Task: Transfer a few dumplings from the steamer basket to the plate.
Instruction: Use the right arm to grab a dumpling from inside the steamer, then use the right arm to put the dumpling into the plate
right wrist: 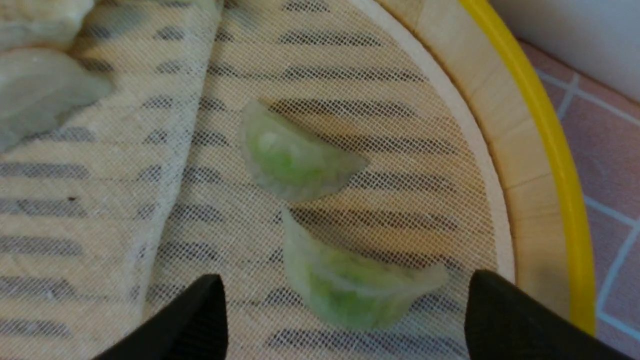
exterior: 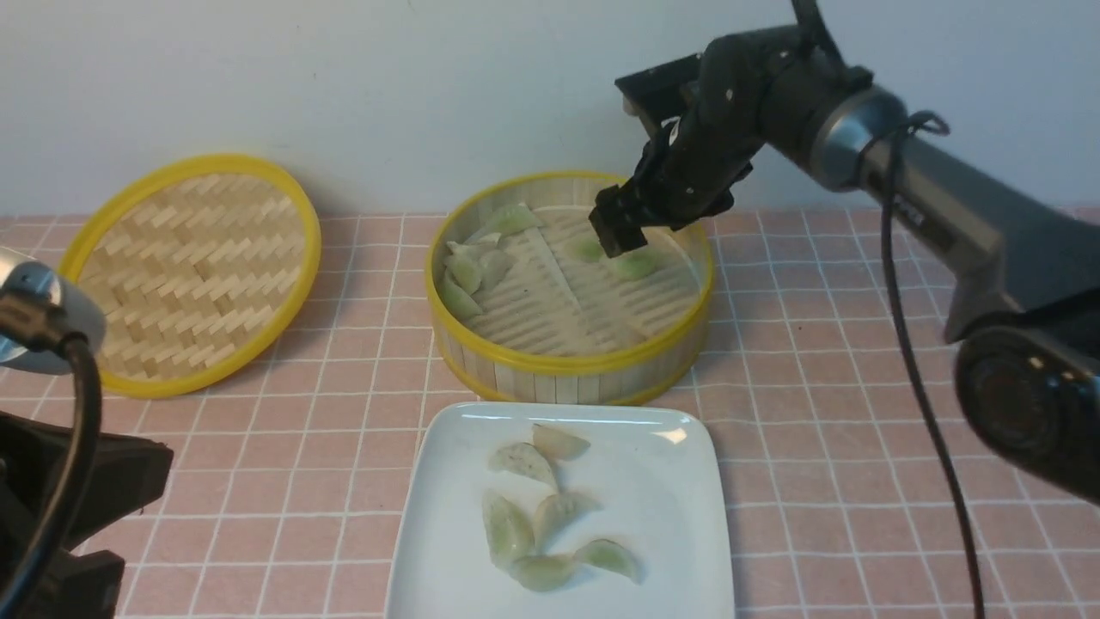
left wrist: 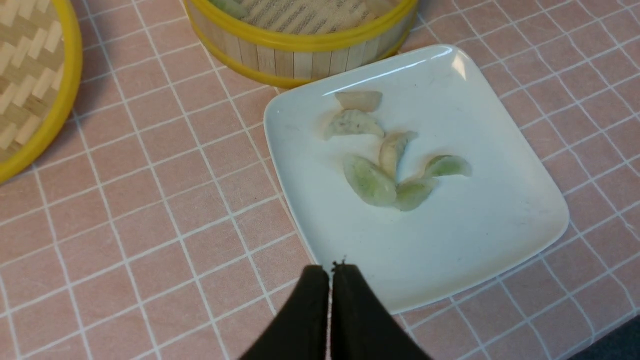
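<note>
The right fingers (right wrist: 192,320) stand wide apart, one on each side of a green-filled dumpling (right wrist: 350,292) that lies on the mesh liner (right wrist: 125,210) of the steamer basket (exterior: 567,365). Neither finger appears to touch it. In the front view they hang at the upper centre of the frame, over the basket's far right part. A second dumpling (right wrist: 295,165) lies just beside the first, and a cluster of dumplings (exterior: 471,271) rests against the basket's left wall. The left fingers (left wrist: 305,320) are pressed together, holding nothing, high above the bench, well to the left of the plate (exterior: 679,507). The plate sits on the bench (exterior: 344,481) at the lower centre, just in front of the basket, and carries six dumplings.

The dumpling looks soft and slick, so a hard pinch could tear its skin, and a light one could let it slip on the lift. Fingers closing low might snag the liner and drag it. The outer finger is near the basket wall and could clip it.

No brand or label can be read. A faint pale mark on the right arm is too small to make out.
</note>
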`<state>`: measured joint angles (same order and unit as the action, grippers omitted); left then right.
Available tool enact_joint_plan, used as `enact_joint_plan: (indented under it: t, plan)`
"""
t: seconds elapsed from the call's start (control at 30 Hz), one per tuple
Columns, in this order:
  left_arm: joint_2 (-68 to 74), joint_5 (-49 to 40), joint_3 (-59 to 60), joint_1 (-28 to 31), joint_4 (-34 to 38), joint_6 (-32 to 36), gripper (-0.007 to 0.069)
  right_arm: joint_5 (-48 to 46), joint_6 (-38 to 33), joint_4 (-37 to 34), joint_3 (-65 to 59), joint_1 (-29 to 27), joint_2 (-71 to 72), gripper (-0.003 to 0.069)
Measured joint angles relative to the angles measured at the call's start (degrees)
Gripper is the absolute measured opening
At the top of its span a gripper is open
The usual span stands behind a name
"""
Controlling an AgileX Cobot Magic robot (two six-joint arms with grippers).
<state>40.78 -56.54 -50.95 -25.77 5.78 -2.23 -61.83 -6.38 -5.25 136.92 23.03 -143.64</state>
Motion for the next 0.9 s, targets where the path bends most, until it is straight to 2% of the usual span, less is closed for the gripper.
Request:
enact_joint_plan:
  t: [0.23, 0.33, 0.37, 0.43, 0.7, 0.8, 0.9]
  plan:
    - [0.0, -0.1, 0.0, 0.0, -0.1, -0.7, -0.0006, -0.1, -0.1, -0.1, 3.3, 0.0, -4.8, 0.0569]
    - [0.0, -0.1, 0.0, 0.0, -0.1, -0.7, -0.0006, 0.2, -0.1, -0.1, 3.5, 0.0, -5.2, 0.0526]
    - [0.0, -0.2, 0.0, 0.0, -0.1, -0.7, -0.0006, 0.3, 0.2, 0.2, 3.7, 0.0, -5.2, 0.0466]
    - [0.0, -0.4, 0.0, 0.0, -0.1, -0.7, -0.0006, 0.1, 0.4, 0.6, 3.9, 0.0, -5.2, 0.0444]
    - [0.0, -1.5, 0.0, 0.0, -0.2, -0.9, -0.0006, -8.9, 1.4, 0.8, 12.6, -0.2, -3.1, 0.0444]
    - [0.0, -1.5, 0.0, 0.0, -0.2, -1.1, -0.0006, -9.5, 2.4, -0.2, 13.8, -0.2, -0.6, 0.0444]
    - [0.0, -1.5, 0.0, 0.0, -0.2, -1.1, -0.0006, -9.7, 3.1, -5.7, 9.3, -0.2, 6.0, 0.0444]
